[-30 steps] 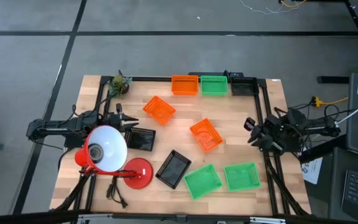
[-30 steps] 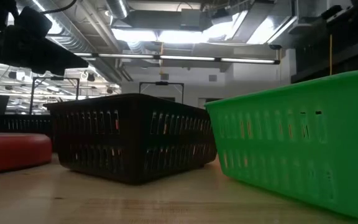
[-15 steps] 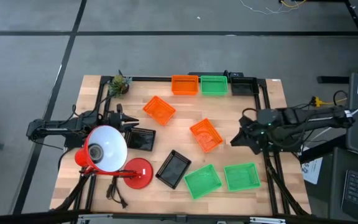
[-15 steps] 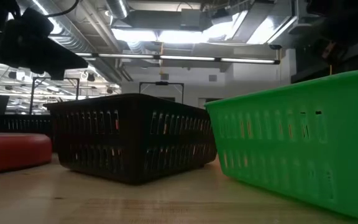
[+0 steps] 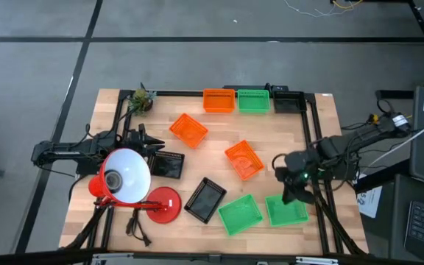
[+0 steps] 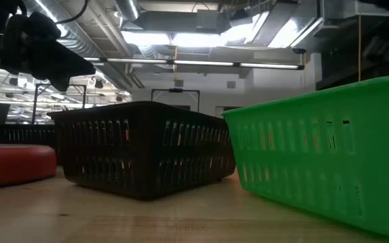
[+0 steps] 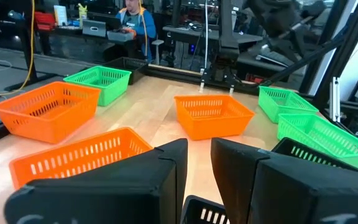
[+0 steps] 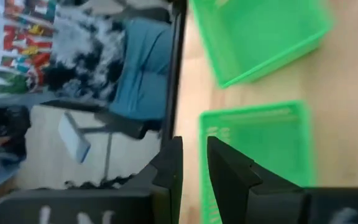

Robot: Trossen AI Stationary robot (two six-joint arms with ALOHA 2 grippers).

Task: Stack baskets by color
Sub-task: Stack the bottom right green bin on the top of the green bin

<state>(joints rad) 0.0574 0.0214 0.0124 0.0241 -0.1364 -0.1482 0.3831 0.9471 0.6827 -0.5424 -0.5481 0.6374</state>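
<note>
I've got the right end effector (image 5: pixel 291 185) hovering over the near-right green basket (image 5: pixel 286 210), fingers a narrow gap apart, grasping nothing. Left end effector (image 5: pixel 155 147) sits at the left by a black basket (image 5: pixel 168 165), fingers nearly together and empty. Remaining baskets lie scattered on the tabletop (image 5: pixel 271 140); three line the far edge.

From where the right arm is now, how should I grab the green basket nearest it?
Take the green basket by one rim, probably the long edge nearest the right gripper, coming straight down from above. It sits flat and open side up, apart from the other green basket, so its thin mesh wall should slip between the narrowly parted fingers.
</note>
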